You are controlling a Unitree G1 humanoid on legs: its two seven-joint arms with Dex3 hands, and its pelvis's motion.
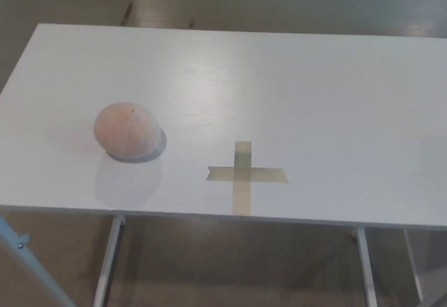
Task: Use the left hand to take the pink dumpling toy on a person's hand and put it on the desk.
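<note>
Nothing to report on the robot itself here, honestly. The head view shows no left robot hand, no right robot hand, no forearm or wrist coming in from either side of the picture. So finger pose, whether anything's gripped, how the arms are angled: none of that can be read from this shot. No person's hand or sleeve is in the picture either. Both arms are simply out of the camera's view.
</note>
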